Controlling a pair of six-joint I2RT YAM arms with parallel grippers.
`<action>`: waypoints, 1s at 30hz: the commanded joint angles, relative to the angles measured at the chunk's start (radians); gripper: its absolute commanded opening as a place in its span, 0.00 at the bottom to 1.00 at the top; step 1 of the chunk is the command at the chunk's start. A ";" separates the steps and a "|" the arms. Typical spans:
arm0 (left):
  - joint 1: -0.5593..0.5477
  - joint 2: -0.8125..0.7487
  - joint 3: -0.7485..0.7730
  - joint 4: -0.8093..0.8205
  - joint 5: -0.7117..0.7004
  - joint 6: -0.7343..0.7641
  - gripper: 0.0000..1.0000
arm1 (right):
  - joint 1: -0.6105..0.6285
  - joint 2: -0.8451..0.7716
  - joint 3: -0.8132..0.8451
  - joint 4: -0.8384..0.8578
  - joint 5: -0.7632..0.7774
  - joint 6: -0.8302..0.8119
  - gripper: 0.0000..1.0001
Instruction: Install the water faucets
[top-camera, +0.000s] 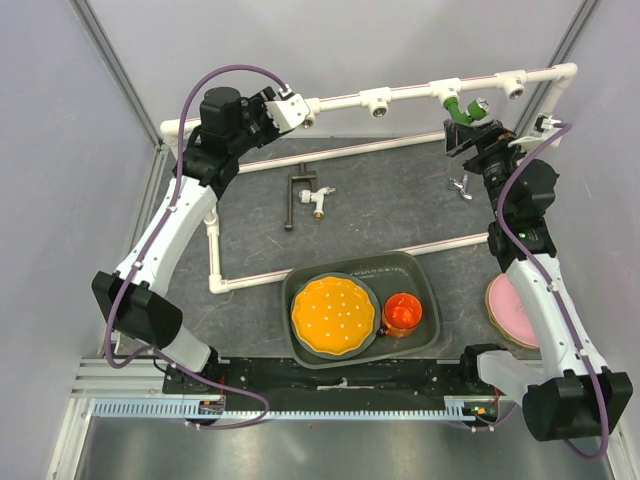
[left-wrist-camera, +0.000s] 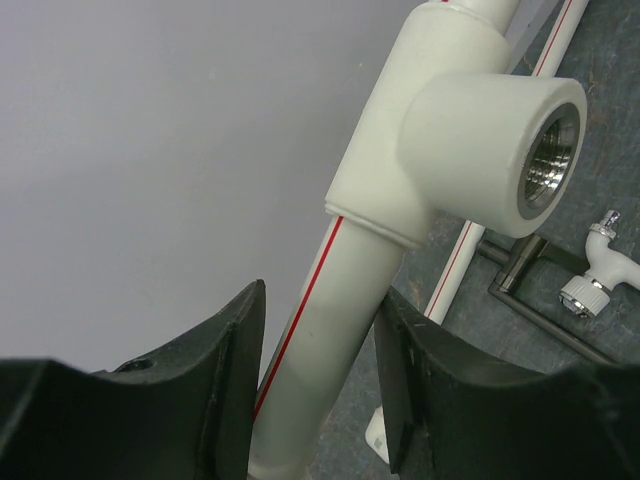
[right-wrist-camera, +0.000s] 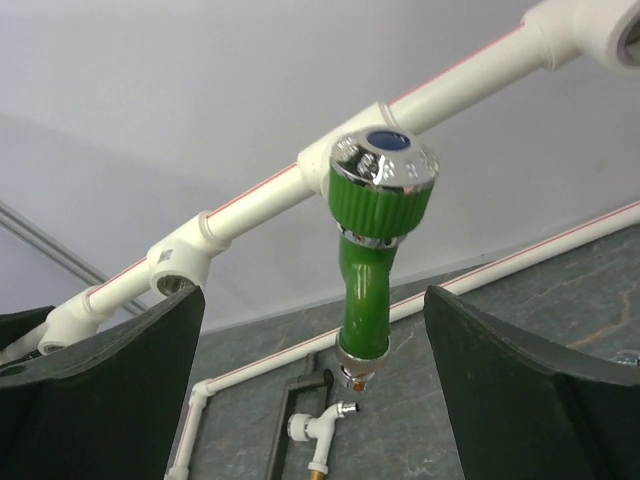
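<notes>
The green water faucet (right-wrist-camera: 365, 290) with its round silver tip (right-wrist-camera: 385, 158) hangs from a white tee on the upper PVC pipe (top-camera: 410, 95). My right gripper (right-wrist-camera: 312, 300) stands open around the green faucet (top-camera: 456, 107), with neither finger touching it. My left gripper (left-wrist-camera: 320, 295) is shut on the upper pipe (left-wrist-camera: 330, 330) just below an empty threaded tee socket (left-wrist-camera: 500, 150), at the frame's left end (top-camera: 298, 113). The white-knobbed white-and-brass faucet (top-camera: 310, 196) lies on the mat inside the frame. The tiny silvery faucet (top-camera: 461, 187) lies near the right arm.
A grey tray (top-camera: 425, 275) at the front holds an orange plate (top-camera: 333, 315) and an orange cup (top-camera: 402, 313). A pink disc (top-camera: 510, 310) lies to the right behind the right arm. The low pipe rails (top-camera: 330, 268) border the mat.
</notes>
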 joint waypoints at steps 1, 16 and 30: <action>-0.006 -0.035 -0.015 -0.054 0.002 -0.111 0.02 | -0.003 -0.018 0.099 -0.094 0.017 -0.107 0.98; -0.006 -0.050 -0.033 -0.045 0.004 -0.110 0.02 | -0.062 0.137 0.168 -0.028 0.038 0.098 0.64; -0.006 -0.053 -0.042 -0.041 0.007 -0.110 0.02 | -0.175 0.262 -0.160 0.626 -0.181 1.106 0.00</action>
